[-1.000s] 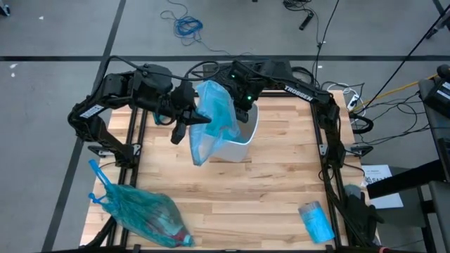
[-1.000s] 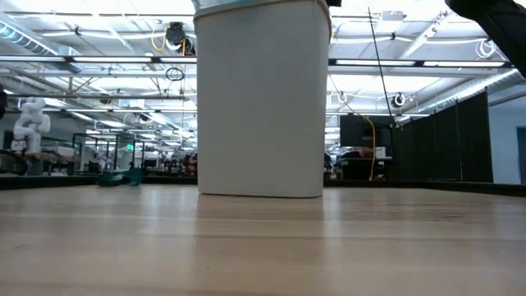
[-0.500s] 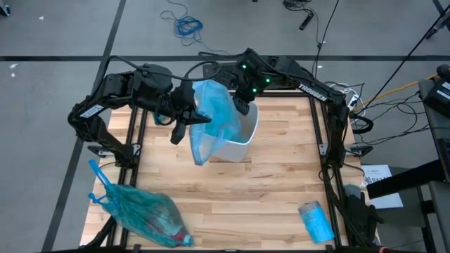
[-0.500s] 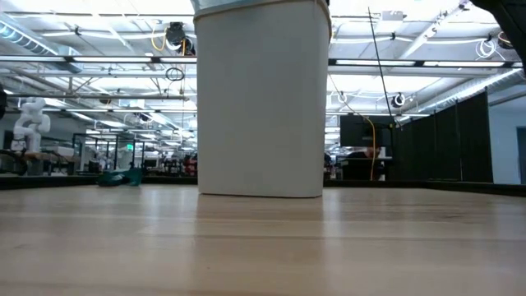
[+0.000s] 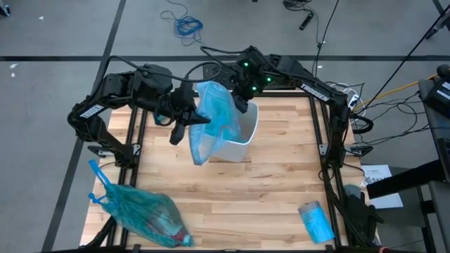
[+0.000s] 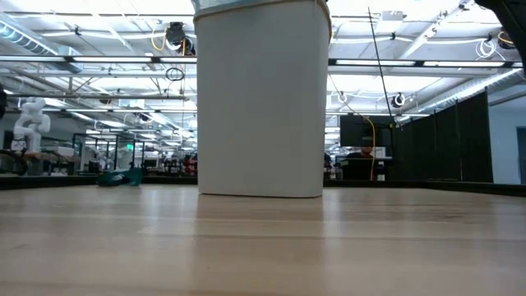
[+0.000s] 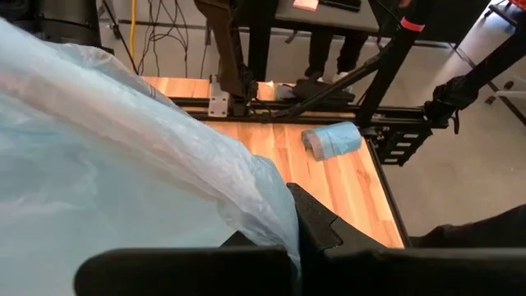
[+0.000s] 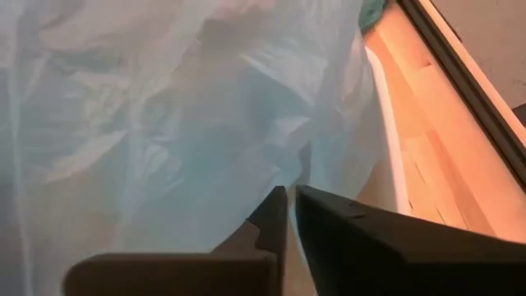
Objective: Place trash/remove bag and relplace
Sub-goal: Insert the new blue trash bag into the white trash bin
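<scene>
The trash is no longer loose: it is seen packed inside a tied green bag (image 5: pixel 144 214), which lies on the bench (image 5: pixel 267 186) well apart from both hands, at the near left corner. The step in hand is judged to be the replacement of the liner. A fresh pale blue bag (image 5: pixel 211 119) is held up over the white bin (image 5: pixel 242 133), draped partly into it and partly down its outer wall.

The left hand (image 5: pixel 190 118) is closed on one edge of the blue bag, the film being bunched between its fingers in the left wrist view. The right hand (image 5: pixel 241 105) is placed just beside the bag's far edge, above the bin's rim; its fingers (image 8: pixel 275 210) are seen nearly together with only a thin slit between them (whether film is pinched there cannot be told).

A blue roll of bags (image 5: pixel 315 219) lies on the bench well away from the right hand.

Next, the bag's mouth would need to be spread and pulled down over the rim, with the opposite edges kept apart so that the film is not collapsed into the bin.
</scene>
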You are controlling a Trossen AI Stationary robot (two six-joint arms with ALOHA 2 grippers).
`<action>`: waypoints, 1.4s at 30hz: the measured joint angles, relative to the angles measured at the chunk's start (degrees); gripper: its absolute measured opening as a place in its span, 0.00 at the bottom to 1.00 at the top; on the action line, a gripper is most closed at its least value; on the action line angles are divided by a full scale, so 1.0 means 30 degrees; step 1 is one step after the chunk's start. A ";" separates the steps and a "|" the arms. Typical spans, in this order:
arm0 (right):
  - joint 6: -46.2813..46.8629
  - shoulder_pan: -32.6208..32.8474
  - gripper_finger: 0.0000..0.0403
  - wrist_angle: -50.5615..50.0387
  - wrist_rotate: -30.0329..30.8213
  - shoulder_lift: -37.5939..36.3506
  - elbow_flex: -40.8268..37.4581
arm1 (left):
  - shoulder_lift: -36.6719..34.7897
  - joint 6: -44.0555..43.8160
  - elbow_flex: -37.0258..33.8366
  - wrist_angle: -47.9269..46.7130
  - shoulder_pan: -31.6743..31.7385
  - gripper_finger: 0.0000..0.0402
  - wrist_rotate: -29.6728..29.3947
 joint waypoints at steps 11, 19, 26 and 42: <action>0.0230 -0.0272 0.32 -0.0525 0.0264 -0.0527 0.0000 | 0.0000 0.0034 0.0000 0.0000 0.0015 0.00 -0.0007; 0.0374 -0.1285 0.34 -0.0284 0.1686 -0.2283 -0.0015 | 0.0000 0.0034 0.0000 0.0022 0.0007 0.00 -0.0015; 0.0687 -0.0466 0.32 0.0621 0.3451 -0.4179 -0.0007 | 0.0181 0.0005 0.0006 0.2171 0.0103 0.00 -0.0174; -0.0202 0.2608 0.32 0.2191 0.9381 -0.5133 -0.0030 | 0.1216 -0.0527 0.0007 0.4981 0.0124 0.00 -0.3906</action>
